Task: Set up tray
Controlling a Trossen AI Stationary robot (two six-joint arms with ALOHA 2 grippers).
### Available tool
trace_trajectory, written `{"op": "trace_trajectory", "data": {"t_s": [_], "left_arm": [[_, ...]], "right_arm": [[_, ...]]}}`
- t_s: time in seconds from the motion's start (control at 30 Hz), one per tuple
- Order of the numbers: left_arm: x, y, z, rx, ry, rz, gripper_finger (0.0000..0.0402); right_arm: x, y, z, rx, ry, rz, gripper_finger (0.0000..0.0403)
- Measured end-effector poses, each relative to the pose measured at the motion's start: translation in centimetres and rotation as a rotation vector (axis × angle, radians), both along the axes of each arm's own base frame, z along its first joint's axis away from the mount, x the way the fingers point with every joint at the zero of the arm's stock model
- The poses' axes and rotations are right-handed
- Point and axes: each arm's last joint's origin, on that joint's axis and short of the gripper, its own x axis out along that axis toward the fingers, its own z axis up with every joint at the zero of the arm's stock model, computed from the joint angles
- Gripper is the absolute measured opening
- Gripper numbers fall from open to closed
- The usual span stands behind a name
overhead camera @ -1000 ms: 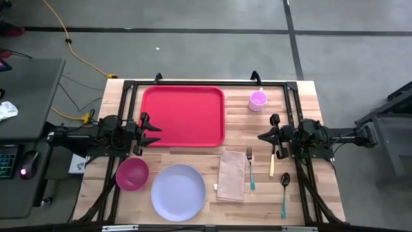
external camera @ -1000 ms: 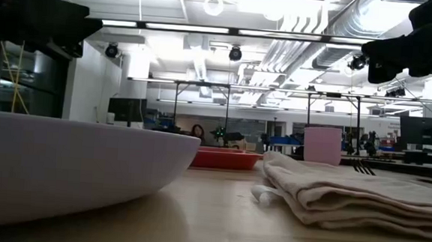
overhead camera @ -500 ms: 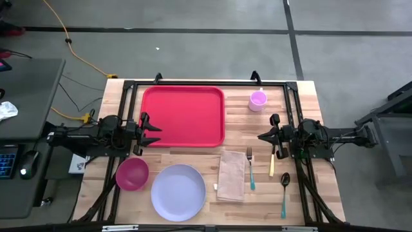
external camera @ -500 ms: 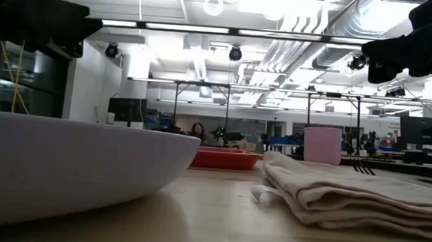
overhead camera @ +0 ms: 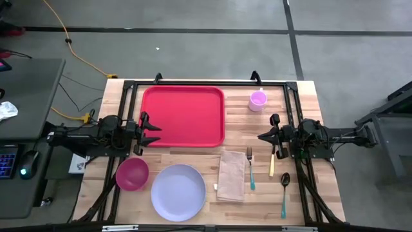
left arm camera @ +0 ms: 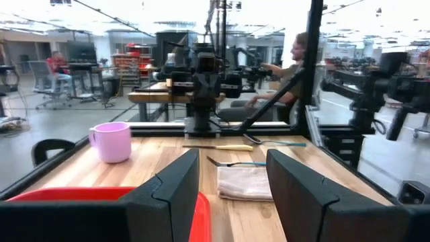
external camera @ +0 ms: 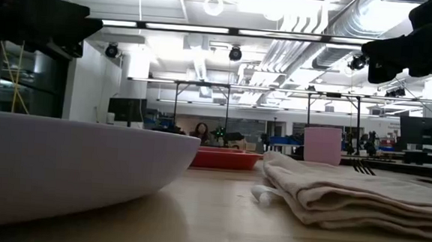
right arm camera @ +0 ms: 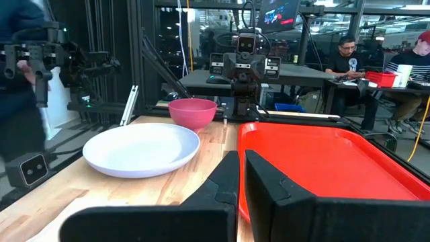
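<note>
Nothing on the table has shifted since the earlier frame; both arms hold their poses. The large flat red plastic tray point(overhead camera: 183, 116) lies at the far centre of the wooden table point(overhead camera: 302, 200), empty. The left gripper point(overhead camera: 152, 129) hovers at its left edge, fingers spread; the right gripper point(overhead camera: 262, 136) waits opposite, fingers pressed together, holding nothing.

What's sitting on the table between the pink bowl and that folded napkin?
From above, the round lavender plate lies between the pink bowl and the napkin. Nothing else sits on that stretch.
</note>
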Motion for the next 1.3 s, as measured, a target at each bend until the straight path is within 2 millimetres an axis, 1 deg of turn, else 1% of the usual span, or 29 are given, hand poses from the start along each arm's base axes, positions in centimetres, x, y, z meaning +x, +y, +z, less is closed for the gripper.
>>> {"op": "trace_trajectory", "data": {"t_s": [0.1, 0.2, 0.3, 0.37, 0.43, 0.5, 0.57, 0.67, 0.77, 0.97, 1.1, 1.3], "left_arm": [[0.0, 0.3, 0.0, -0.016, 0.0, 0.11, 0.0207], [0.0, 0.5, 0.0, -0.022, 0.002, 0.16, 0.0207], [0.0, 0.5, -0.1, -0.022, 0.007, 0.161, 0.0207], [0.0, 0.5, -0.1, -0.022, 0.006, 0.158, 0.0207], [0.0, 0.5, -0.1, -0.022, 0.006, 0.155, 0.0207], [0.0, 0.4, 0.0, -0.046, 0.004, 0.15, 0.0207], [0.0, 0.5, 0.0, -0.102, -0.005, 0.146, 0.0207], [0.0, 0.5, 0.0, -0.187, -0.015, 0.141, 0.0207], [0.0, 0.5, 0.2, -0.238, -0.03, 0.133, 0.0207], [-0.2, 0.7, 0.8, -0.333, -0.112, 0.173, 0.0207], [-0.3, 0.7, 1.1, -0.339, -0.143, 0.169, 0.0207], [-0.3, 0.6, 1.0, -0.355, -0.139, 0.157, 0.0207]], "right_arm": [[0.0, 0.0, 0.0, 0.0, 0.0, 0.0, 0.0], [0.0, 0.0, 0.0, 0.0, 0.0, 0.0, 0.0], [0.0, 0.0, 0.0, -0.001, 0.0, 0.0, 0.0], [0.0, -0.1, -0.1, -0.057, 0.0, -0.024, 0.0], [0.0, -0.5, -0.1, -0.174, -0.003, -0.137, 0.0], [0.0, -0.8, -0.1, -0.251, 0.004, -0.22, 0.0], [0.0, -1.0, -0.1, -0.281, 0.012, -0.282, 0.0], [-0.1, -1.2, -0.1, -0.279, 0.022, -0.345, 0.0], [-0.1, -1.4, -0.1, -0.343, 0.038, -0.417, 0.0], [-0.1, -1.5, -0.1, -0.355, 0.048, -0.467, 0.0], [-0.2, -1.6, -0.1, -0.457, 0.067, -0.496, 0.0], [-0.2, -1.6, -0.1, -0.452, 0.067, -0.499, 0.0]]}}
